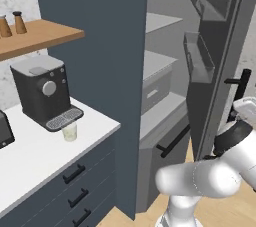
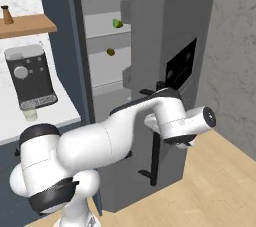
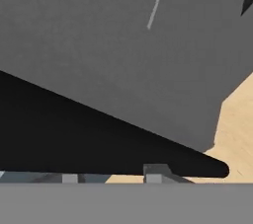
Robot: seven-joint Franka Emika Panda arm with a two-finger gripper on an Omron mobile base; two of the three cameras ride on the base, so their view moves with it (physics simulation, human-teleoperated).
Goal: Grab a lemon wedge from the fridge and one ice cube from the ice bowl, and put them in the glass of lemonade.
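The fridge stands open, its door swung out toward me. On an upper shelf lies the bright yellow-green lemon wedge. My gripper is open at the outer face of the door, its fingertips just below the long black bar handle, nothing held. In the right base view my hand sits against that handle, under the black display panel. The glass of lemonade stands on the white counter in front of the coffee machine. The ice bowl and ice cube are out of view.
A darker olive-brown round fruit lies one shelf below the wedge. The coffee machine stands behind the glass, under a wooden shelf with shakers. Clear door bins jut from the door's inner side. A grey wall stands to the right.
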